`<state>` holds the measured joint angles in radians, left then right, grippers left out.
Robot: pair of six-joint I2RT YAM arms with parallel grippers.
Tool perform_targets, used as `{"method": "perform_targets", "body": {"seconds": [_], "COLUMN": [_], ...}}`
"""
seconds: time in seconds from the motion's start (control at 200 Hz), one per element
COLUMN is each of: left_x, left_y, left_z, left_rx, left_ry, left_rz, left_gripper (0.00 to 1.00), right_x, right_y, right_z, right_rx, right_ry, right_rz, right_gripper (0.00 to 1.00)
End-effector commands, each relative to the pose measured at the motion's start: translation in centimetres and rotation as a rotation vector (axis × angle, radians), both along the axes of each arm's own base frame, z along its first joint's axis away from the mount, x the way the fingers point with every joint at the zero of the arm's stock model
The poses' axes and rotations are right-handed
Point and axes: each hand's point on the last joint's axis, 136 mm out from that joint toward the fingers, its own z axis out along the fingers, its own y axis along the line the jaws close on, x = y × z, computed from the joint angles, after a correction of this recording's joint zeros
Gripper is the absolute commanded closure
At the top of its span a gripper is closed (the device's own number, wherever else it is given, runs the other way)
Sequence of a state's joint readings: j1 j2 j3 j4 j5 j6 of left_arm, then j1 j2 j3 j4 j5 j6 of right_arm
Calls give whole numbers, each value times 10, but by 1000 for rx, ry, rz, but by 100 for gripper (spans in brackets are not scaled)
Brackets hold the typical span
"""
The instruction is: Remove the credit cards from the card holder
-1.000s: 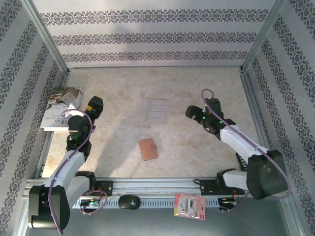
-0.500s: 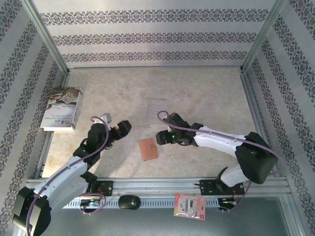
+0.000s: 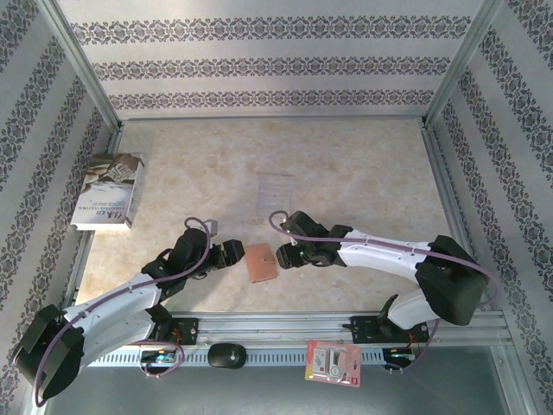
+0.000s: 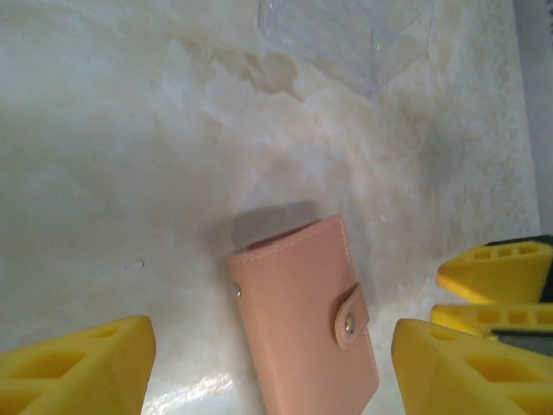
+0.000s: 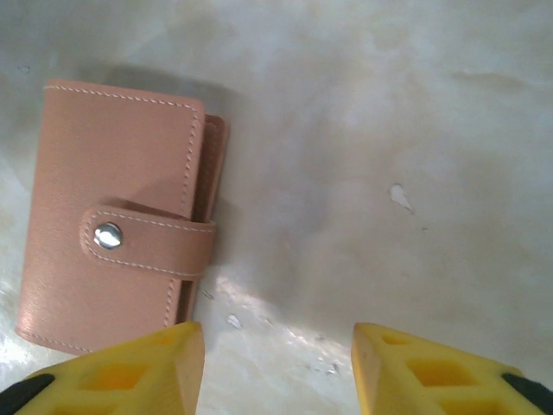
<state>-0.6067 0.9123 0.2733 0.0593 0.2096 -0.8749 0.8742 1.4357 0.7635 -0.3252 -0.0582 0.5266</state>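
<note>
Top external view, frame centre: left hand (image 3: 233, 253) and right hand (image 3: 281, 256), both partly open and empty, flank the closed card holder (image 3: 260, 263).

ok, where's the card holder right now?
In the top view the card holder lies closed, front-centre on the table, between the left pincer and the right pincer.

Beige marbled table (image 3: 363, 173) carrying closed card holder (image 3: 260, 263) near-centre, clear plastic tray lying farther back, book (image 3: 108, 190) resting at left edge.
</note>
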Motion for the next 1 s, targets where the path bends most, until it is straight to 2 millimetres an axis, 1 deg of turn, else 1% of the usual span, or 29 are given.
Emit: {"method": "perform_targets", "body": {"seconds": [0.0, 0.045, 0.095, 0.185, 0.26, 0.365, 0.45, 0.59, 0.704, 0.864, 0.994], "left_x": [-5, -5, -6, -6, -5, -6, -7, -7, -7, -7, -7], "left_y": [-4, -5, -5, -1, 2, 7, 10, 12, 12, 11, 10], "left_z": [-1, -3, -4, -6, -4, -3, -1, 1, 1, 2, 2], "left_rx": [40, 47, 53, 68, 75, 85, 93, 98, 102, 108, 110], "left_ry": [17, 25, 34, 41, 33, 22, 13, 0, -2, -5, 0], "left_rz": [-49, -56, -56, -41, -29, -14, -7, -4, -10, -23, -29], "left_gripper": [31, 33, 33, 30, 28, 25, 24, 22, 21, 20, 20], "right_x": [21, 33, 47, 73, 91, 110, 119, 128, 138, 153, 164], "right_y": [-21, -26, -28, -29, -25, -16, -8, -5, -8, -12, -19], "right_z": [4, 4, 5, 3, 1, -2, -5, -9, -11, -9, -9], "right_rx": [-44, -44, -29, -13, 11, 20, 36, 32, 20, 18, 0], "right_ry": [-39, -53, -63, -58, -55, -56, -47, -48, -66, -92, -103], "right_rz": [-92, -125, -150, -191, -210, -217, -216, -236, -272, -307, -332], "right_gripper": [59, 63, 65, 68, 70, 70, 70, 69, 69, 69, 69]}}
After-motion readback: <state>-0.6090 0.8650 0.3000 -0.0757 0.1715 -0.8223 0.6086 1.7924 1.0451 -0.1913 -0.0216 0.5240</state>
